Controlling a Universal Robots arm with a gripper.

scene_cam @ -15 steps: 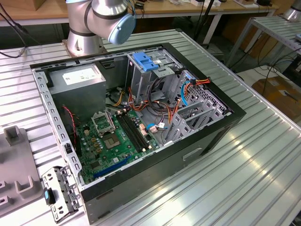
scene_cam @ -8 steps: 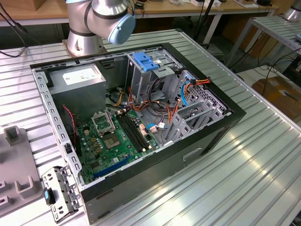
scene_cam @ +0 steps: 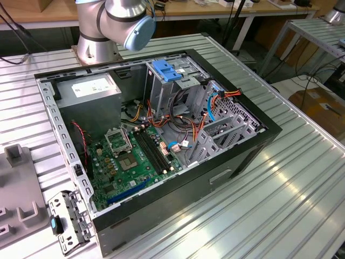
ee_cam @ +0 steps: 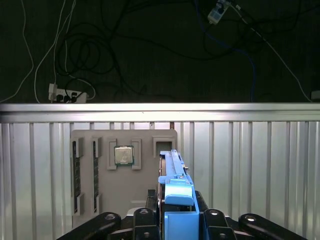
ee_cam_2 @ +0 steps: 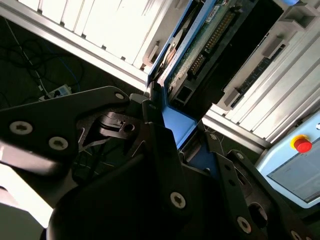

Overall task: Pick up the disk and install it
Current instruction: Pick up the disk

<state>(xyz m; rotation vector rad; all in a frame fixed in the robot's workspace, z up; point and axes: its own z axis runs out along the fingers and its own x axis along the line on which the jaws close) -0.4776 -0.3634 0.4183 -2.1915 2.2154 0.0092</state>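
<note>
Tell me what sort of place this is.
Probably a robotics lab bench: a robot arm beside an open computer case on a ribbed metal table, its gripper holding the disk, cables on the floor.

Case: open black metal computer tower (scene_cam: 161,210), on ribbed aluminium table (scene_cam: 269,216).
Tray: grey plastic holder (ee_cam: 105,200), square silver chip (ee_cam: 123,155) seated.

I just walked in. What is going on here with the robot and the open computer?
The arm's tool is closed on the disk, held on edge by its blue carrier. In the first wrist view the disk is over the ribbed table, by a grey tray holding a processor chip. The open computer case lies on the table; the disk is not yet installed.
</note>
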